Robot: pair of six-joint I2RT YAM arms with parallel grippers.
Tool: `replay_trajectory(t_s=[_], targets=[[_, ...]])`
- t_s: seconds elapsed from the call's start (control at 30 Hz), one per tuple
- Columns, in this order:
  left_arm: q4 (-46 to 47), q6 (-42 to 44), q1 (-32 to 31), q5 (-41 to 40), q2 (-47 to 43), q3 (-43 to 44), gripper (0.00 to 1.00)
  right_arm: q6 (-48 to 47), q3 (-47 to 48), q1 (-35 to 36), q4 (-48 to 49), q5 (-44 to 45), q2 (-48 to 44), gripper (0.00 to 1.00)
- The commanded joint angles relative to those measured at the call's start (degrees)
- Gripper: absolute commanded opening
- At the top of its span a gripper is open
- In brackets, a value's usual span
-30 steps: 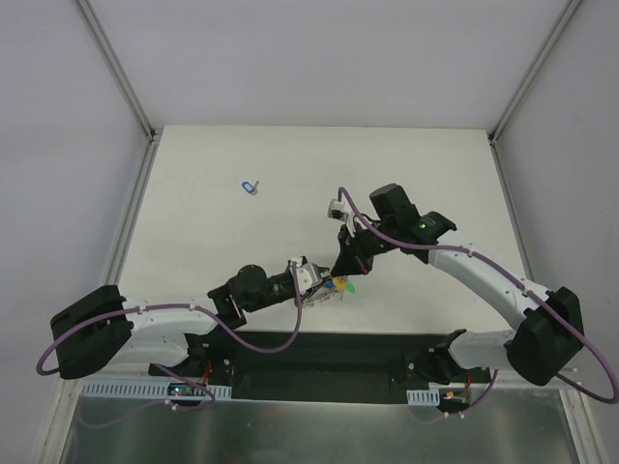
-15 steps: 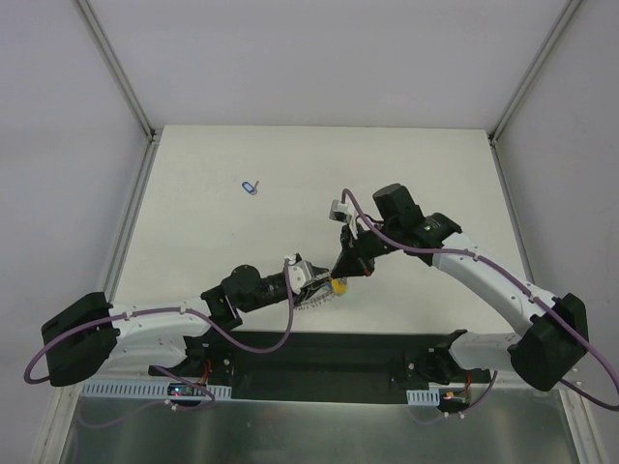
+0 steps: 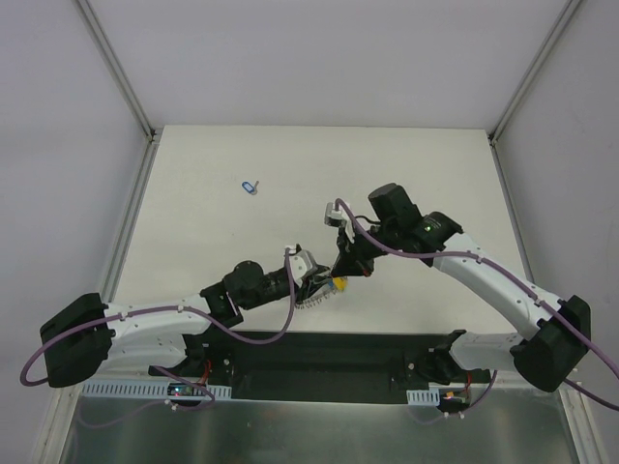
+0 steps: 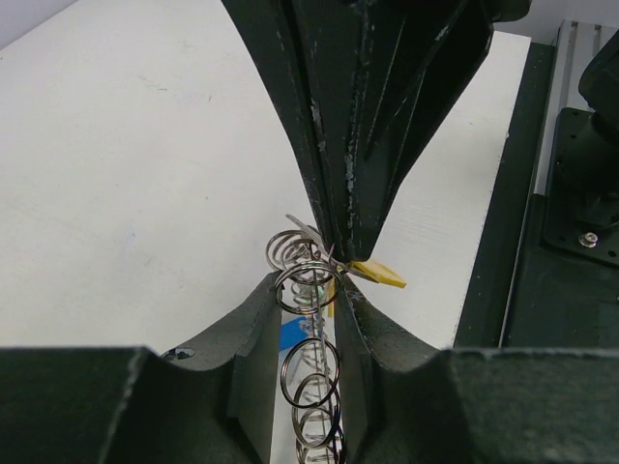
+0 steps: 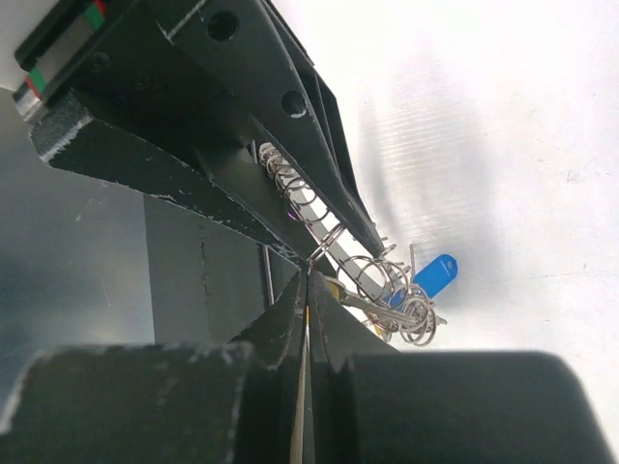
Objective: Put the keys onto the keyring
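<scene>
My left gripper (image 3: 319,287) is shut on the keyring (image 3: 311,293), held edge-on near the table's front. In the left wrist view the keyring (image 4: 308,396) shows as a row of silvery wire loops between my fingers (image 4: 256,333). A blue tag (image 4: 292,334) and a trace of yellow hang behind the loops. My right gripper (image 3: 338,275) comes down from above (image 4: 338,237), shut on a key with a yellow tag (image 4: 379,274), its tips against the top loop. In the right wrist view my shut gripper (image 5: 308,275) meets the loops (image 5: 387,285) next to a blue tag (image 5: 433,275).
One loose key with a blue tag (image 3: 250,186) lies on the white table, far left of both grippers. The black base rail (image 3: 319,348) runs along the near edge just below them. Grey walls close the table's sides and back.
Both grippers rose slightly. The green tag that showed beside the yellow one is now hidden in the top view. The loose blue key has not moved.
</scene>
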Motion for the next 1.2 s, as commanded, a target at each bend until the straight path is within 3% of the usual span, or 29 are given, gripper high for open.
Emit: replay_trajectory(t_s=[0.0,0.37,0.63,0.93,1.17], targets=[[2.88,-3.55,-0.35,-2.42,-2.48,3.57,0.0,-2.71,1.99,1.46,-2.21,2.5,-1.3,0.01],[-0.37,-7.94,-0.35,-3.13,-3.88,4.72,0.0,-3.77,3.31,2.34,-2.83,3.39,-1.12,0.01],[-2.65,-1.63,-0.44,-0.4,-7.57,2.08,0.42,-2.98,3.49,2.16,-2.13,1.19,-2.0,0.01],[-9.5,11.46,-0.44,3.73,-9.42,4.1,0.57,-2.36,3.58,2.25,-2.39,-0.92,-2.62,0.01],[-13.29,14.65,-0.35,8.91,-6.62,7.0,0.64,-2.36,3.58,2.25,-2.56,-0.75,-2.97,0.01]])
